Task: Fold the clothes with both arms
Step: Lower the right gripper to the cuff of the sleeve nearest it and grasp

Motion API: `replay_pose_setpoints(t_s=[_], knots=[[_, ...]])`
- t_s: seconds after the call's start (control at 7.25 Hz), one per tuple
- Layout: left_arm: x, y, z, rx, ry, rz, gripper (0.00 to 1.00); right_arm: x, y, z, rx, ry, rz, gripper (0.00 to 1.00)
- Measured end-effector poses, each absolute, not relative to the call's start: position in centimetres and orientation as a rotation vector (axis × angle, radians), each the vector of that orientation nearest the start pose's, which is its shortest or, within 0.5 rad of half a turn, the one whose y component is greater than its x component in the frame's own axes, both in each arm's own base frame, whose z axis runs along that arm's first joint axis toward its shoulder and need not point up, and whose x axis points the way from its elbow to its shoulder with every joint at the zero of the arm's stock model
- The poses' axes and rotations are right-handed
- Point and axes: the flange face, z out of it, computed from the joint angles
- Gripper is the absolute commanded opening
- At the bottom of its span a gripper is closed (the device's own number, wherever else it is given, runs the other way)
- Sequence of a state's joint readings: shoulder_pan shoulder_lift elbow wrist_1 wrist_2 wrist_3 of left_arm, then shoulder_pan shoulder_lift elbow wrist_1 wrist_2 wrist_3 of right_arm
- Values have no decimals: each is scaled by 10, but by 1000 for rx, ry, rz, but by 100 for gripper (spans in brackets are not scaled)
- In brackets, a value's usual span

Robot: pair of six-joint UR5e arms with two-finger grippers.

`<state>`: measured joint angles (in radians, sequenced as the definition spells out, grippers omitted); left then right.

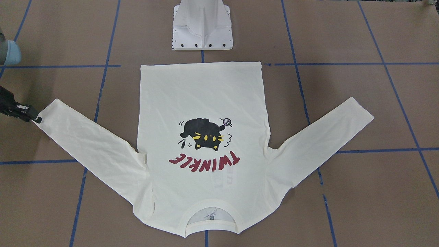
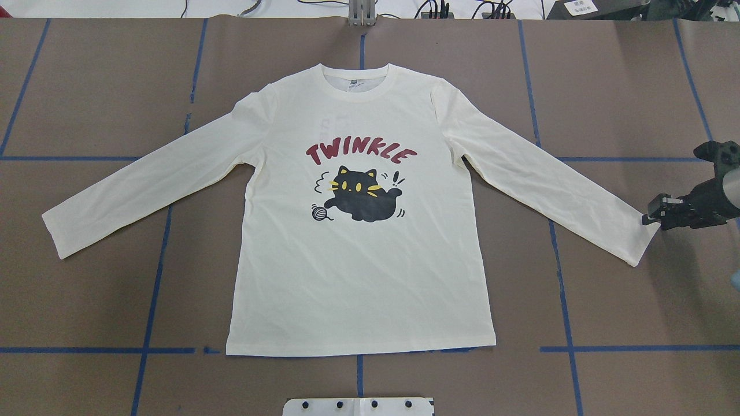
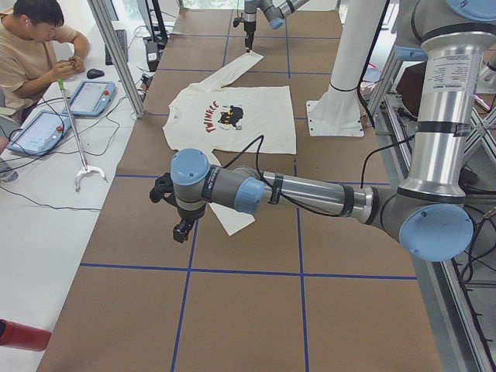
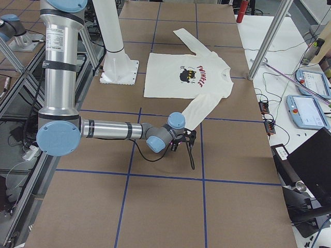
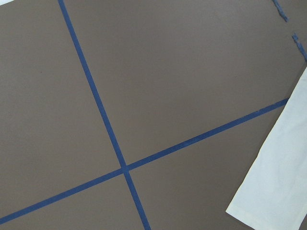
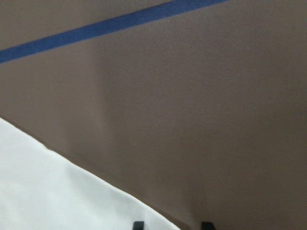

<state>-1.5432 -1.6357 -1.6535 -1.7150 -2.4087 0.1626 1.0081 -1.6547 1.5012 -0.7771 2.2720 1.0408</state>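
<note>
The cream long-sleeved T-shirt (image 2: 358, 254) lies flat with the cat print and red "TWINKLE" facing up and both sleeves spread out. It also shows in the front view (image 1: 202, 103). My right gripper (image 2: 648, 217) is low at the corner of the right sleeve's cuff (image 2: 633, 242). In the right wrist view its two fingertips (image 6: 138, 224) stand apart, with the cuff's edge (image 6: 72, 191) running in between them. My left gripper (image 3: 181, 229) shows only in the exterior left view, hovering by the left cuff (image 3: 232, 221); I cannot tell whether it is open or shut.
The brown table (image 2: 87, 300) carries a grid of blue tape lines. The white pedestal base (image 1: 202, 25) stands just beyond the shirt's hem. A seated person (image 3: 31, 46) with tablets is at a side desk. The left wrist view shows the left cuff (image 5: 273, 191).
</note>
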Motion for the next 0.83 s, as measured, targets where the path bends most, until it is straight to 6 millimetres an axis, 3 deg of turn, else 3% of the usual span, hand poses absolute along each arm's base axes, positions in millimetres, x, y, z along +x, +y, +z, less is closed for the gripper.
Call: replay_pose_setpoints(t_s=[0.41,0.55,0.69,0.83], knots=[[-45,-532,564,335,814,302,100,-197,-438,644,-73,-927,211,0],[-45,-533,564,336,815,302,100,-200,-440,632,-83,-946,229,0],[-44,-533,564,337,815,303,100,-210,-448,601,-94,-985,275,0],[-44,-533,563,338,822,304,100,-233,-464,546,-104,-1048,326,0]])
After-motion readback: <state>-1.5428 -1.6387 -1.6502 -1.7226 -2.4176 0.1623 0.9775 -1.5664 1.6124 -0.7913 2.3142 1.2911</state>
